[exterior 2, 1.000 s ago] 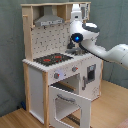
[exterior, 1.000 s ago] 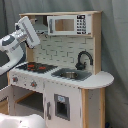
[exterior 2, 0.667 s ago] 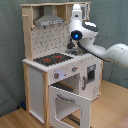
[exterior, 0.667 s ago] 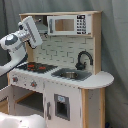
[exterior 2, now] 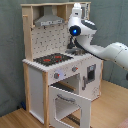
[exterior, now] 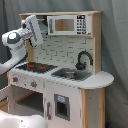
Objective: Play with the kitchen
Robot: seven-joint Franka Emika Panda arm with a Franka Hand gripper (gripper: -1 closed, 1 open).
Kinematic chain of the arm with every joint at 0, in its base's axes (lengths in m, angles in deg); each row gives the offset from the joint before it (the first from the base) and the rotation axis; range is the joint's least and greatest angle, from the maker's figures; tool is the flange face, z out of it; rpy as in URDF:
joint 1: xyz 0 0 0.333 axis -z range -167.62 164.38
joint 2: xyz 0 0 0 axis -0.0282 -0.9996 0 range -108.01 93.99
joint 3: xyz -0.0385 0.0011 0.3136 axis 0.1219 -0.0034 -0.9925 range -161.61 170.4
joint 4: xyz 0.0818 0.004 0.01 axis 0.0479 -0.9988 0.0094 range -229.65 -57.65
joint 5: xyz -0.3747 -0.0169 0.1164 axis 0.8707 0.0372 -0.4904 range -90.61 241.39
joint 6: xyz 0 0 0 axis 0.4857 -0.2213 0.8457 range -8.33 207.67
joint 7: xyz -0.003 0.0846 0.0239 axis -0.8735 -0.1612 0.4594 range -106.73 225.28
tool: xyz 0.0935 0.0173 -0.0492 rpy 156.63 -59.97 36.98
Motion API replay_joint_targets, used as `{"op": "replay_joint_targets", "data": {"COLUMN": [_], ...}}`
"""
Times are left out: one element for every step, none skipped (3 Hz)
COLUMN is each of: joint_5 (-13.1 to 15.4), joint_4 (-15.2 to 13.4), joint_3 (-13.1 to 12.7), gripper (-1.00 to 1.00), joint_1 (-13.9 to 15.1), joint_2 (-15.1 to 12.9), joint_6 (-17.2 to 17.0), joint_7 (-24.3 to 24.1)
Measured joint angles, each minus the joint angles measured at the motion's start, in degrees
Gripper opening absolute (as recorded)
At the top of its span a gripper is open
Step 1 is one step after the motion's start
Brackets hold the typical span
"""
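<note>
Your pincer (exterior: 28, 41), its opening impossible to tell, hung above the hob of the kitchen (exterior: 65, 75), which stood on a wooden floor (exterior 2: 15, 117) against grey curtains (exterior 2: 10, 50).

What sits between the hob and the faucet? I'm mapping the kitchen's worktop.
In the first exterior view, the sink lies between the hob and the faucet, set into the worktop; the faucet stands at its far edge.
</note>
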Motion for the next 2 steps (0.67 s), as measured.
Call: {"op": "replay_joint_targets", "data": {"joint_5": [-2.33, -2.6], "joint_4": [1.75, 2.07], "joint_3": [0.13, 0.12], "gripper": [1.0, -1.0], "joint_1": [0.78, 0.9], "joint_2": [-0.84, -1.1], "joint_6": [-2.0, -2.33], "joint_7": [0.0, 0.0]}}
